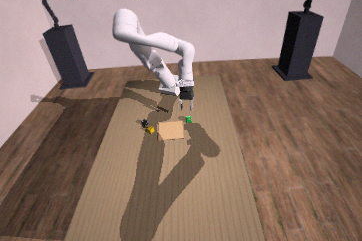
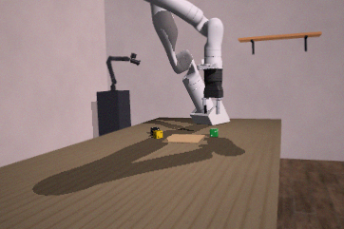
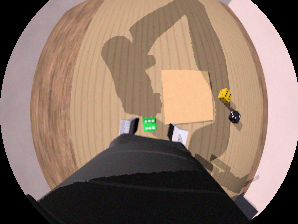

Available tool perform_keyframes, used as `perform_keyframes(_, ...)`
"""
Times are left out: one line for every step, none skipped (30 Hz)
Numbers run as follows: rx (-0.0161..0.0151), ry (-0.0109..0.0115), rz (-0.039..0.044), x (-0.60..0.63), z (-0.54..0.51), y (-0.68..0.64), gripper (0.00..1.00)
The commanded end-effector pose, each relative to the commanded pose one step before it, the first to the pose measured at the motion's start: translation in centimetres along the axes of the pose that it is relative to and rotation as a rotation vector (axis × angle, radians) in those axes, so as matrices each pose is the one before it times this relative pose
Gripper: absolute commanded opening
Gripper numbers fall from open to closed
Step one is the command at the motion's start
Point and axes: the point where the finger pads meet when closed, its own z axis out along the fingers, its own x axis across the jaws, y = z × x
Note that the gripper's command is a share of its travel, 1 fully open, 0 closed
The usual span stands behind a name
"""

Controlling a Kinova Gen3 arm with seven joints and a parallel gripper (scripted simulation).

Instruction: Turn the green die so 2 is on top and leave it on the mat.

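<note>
- Gripper point(image 1: 186, 105) point(image 2: 212, 105) point(image 3: 153, 126), two fingers: standing wide apart, nothing between them, held above the table point(image 1: 210, 204) point(image 2: 190, 199) point(image 3: 92, 95).
- Green die point(image 1: 188, 119) point(image 2: 214, 133) point(image 3: 149, 124), one: on the table, off the mat and just beside it; in the wrist view its upper face seems to carry six pips, so 2 is not on top.
- Tan mat point(image 1: 171, 130) point(image 2: 185, 139) point(image 3: 187, 97), one: lying flat, no die upon it.
- Yellow die point(image 1: 150, 130) point(image 2: 158, 134) point(image 3: 224, 95) and black die point(image 1: 145, 123) point(image 2: 154, 128) point(image 3: 234, 117), one each: close together on the mat's far side from the green die, neither stacked.
- Done: the open fingers appear roughly lined up over the green die.
- Outstanding, by judgement: descent, grasp, turning to 2, placing fully on the mat, release.
</note>
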Motion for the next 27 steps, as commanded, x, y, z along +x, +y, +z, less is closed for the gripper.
perform_keyframes(-0.00188, -0.00031, -0.04078, -0.070, 0.089, 0.113, 1.00)
perform_keyframes(-0.00024, -0.00070, -0.02013, -0.054, 0.024, 0.034, 1.00)
perform_keyframes(-0.00022, -0.00068, -0.01915, -0.052, 0.023, 0.032, 1.00)
perform_keyframes(-0.00020, -0.00066, -0.01816, -0.050, 0.022, 0.031, 1.00)
perform_keyframes(-0.00018, -0.00063, -0.01717, -0.048, 0.020, 0.029, 1.00)
perform_keyframes(-0.00017, -0.00060, -0.01619, -0.046, 0.019, 0.027, 1.00)
perform_keyframes(-0.00015, -0.00058, -0.01522, -0.043, 0.018, 0.025, 1.00)
perform_keyframes(-0.00013, -0.00055, -0.01425, -0.041, 0.017, 0.024, 1.00)
perform_keyframes(-0.00012, -0.00052, -0.01330, -0.039, 0.015, 0.022, 1.00)
perform_keyframes(-0.00011, -0.00049, -0.01236, -0.036, 0.014, 0.020, 1.00)
perform_keyframes(-0.00010, -0.00045, -0.01143, -0.034, 0.013, 0.019, 1.00)
perform_keyframes(-0.00008, -0.00042, -0.01053, -0.031, 0.012, 0.017, 1.00)
perform_keyframes(-0.00007, -0.00039, -0.00964, -0.029, 0.011, 0.016, 1.00)
perform_keyframes(0.00000, 0.00000, 0.00000, 0.000, 0.000, 0.000, 1.00)
perform_keyframes(0.00000, 0.00000, 0.00000, 0.000, 0.000, 0.000, 1.00)
perform_keyframes(-0.00006, -0.00036, -0.00877, -0.027, 0.010, 0.014, 1.00)
perform_keyframes(-0.00006, -0.00033, -0.00793, -0.024, 0.009, 0.013, 1.00)
perform_keyframes(-0.00005, -0.00029, -0.00712, -0.022, 0.008, 0.011, 1.00)
perform_keyframes(-0.00004, -0.00026, -0.00633, -0.019, 0.007, 0.010, 1.00)
perform_keyframes(-0.00004, -0.00023, -0.00558, -0.017, 0.006, 0.009, 1.00)
perform_keyframes(-0.00003, -0.00020, -0.00486, -0.015, 0.006, 0.008, 1.00)
perform_keyframes(-0.00003, -0.00018, -0.00418, -0.013, 0.005, 0.007, 1.00)
perform_keyframes(-0.00002, -0.00015, -0.00354, -0.011, 0.004, 0.006, 1.00)
perform_keyframes(-0.00002, -0.00012, -0.00295, -0.009, 0.003, 0.005, 1.00)
perform_keyframes(-0.00001, -0.00010, -0.00240, -0.008, 0.003, 0.004, 1.00)
perform_keyframes(-0.00001, -0.00008, -0.00190, -0.006, 0.002, 0.003, 1.00)
perform_keyframes(-0.00001, -0.00006, -0.00145, -0.005, 0.002, 0.002, 1.00)
